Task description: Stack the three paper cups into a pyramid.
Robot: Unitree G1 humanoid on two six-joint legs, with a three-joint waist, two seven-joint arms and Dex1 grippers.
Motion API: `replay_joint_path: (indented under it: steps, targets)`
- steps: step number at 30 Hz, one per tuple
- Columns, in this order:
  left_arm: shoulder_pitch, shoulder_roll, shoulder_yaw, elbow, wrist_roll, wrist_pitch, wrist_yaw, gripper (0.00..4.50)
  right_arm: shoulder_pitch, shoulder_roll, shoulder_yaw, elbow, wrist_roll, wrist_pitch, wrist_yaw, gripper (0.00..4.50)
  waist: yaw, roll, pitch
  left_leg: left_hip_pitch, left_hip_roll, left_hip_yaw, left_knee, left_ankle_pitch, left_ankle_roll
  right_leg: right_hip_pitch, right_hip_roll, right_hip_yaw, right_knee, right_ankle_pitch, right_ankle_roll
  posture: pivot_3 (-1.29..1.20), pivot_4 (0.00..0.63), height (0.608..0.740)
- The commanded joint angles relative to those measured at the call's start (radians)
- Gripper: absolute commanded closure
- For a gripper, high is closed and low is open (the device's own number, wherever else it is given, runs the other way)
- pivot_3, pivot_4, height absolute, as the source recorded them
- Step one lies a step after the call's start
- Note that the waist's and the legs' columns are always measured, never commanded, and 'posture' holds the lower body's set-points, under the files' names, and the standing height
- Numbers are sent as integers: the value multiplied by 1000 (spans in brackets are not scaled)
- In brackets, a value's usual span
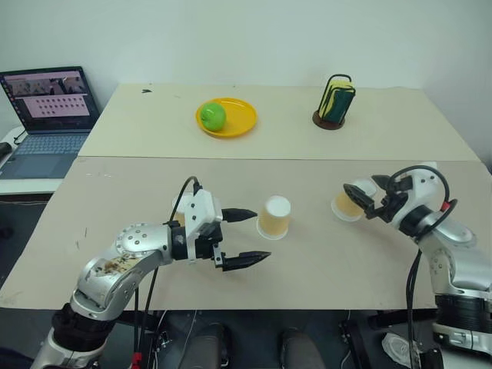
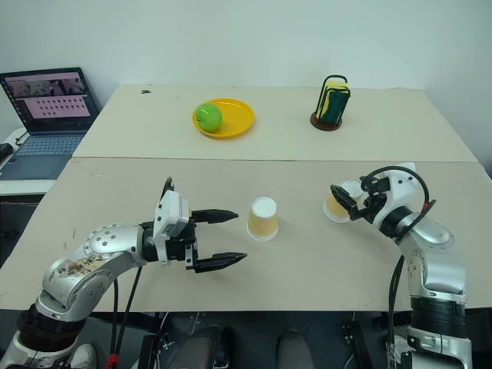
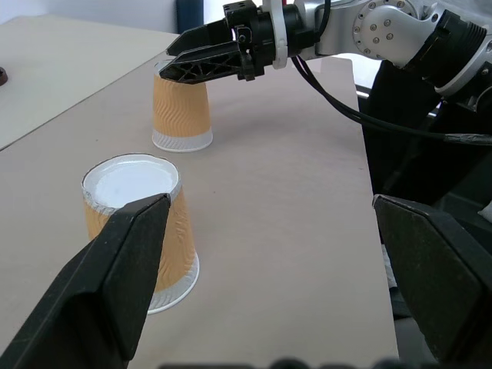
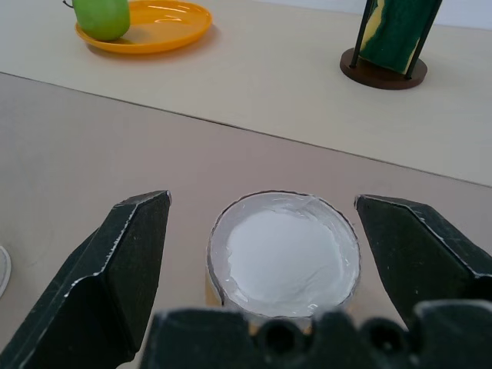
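Two paper cups stand upside down on the near table, white bases up. The middle cup sits just past the tips of my left gripper, which is open and level with nothing between its fingers. In the left wrist view this cup is partly hidden behind one finger. The right cup stands between the open fingers of my right gripper; its white base lies between the two fingers without touching either. A yellowish sliver shows behind my left wrist; I cannot tell whether it is a cup.
On the far table are a yellow plate holding a green apple and a wire holder with sponges. A laptop is on a side table at the left. A seam joins the two tables.
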Motion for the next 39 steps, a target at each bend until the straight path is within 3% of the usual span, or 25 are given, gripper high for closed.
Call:
replay_joint_path:
  steps: [1, 21, 27, 35, 39]
  targets:
    - [5, 10, 31, -39, -7, -5, 4, 0, -24, -11, -6, 27, 0, -48, 11, 31, 0, 0, 0, 0, 0, 0, 0, 0, 0, 0, 0, 0, 0, 0, 0, 0, 150, 726]
    - [49, 17, 55, -61, -13, -3, 14, 0, -40, -10, 24, 76, -4, -69, 21, 31, 0, 0, 0, 0, 0, 0, 0, 0, 0, 0, 0, 0, 0, 0, 0, 0, 150, 726]
    - [48, 17, 55, -60, -15, -1, 13, 0, -39, -9, 27, 67, -4, -71, 16, 1795, 0, 0, 0, 0, 0, 0, 0, 0, 0, 0, 0, 0, 0, 0, 0, 0, 150, 726]
    - [42, 22, 54, -63, -19, 5, 14, 0, -34, -31, 39, 37, -17, -59, 14, 1825, -1, 0, 0, 0, 0, 0, 0, 0, 0, 0, 0, 0, 0, 0, 0, 0, 150, 726]
    - [35, 21, 55, -68, -24, 16, 20, 0, -16, -74, 18, -112, 67, 11, 72, 1825, 0, 1, 0, 0, 0, 0, 0, 0, 0, 0, 0, 0, 0, 0, 0, 0, 150, 726]
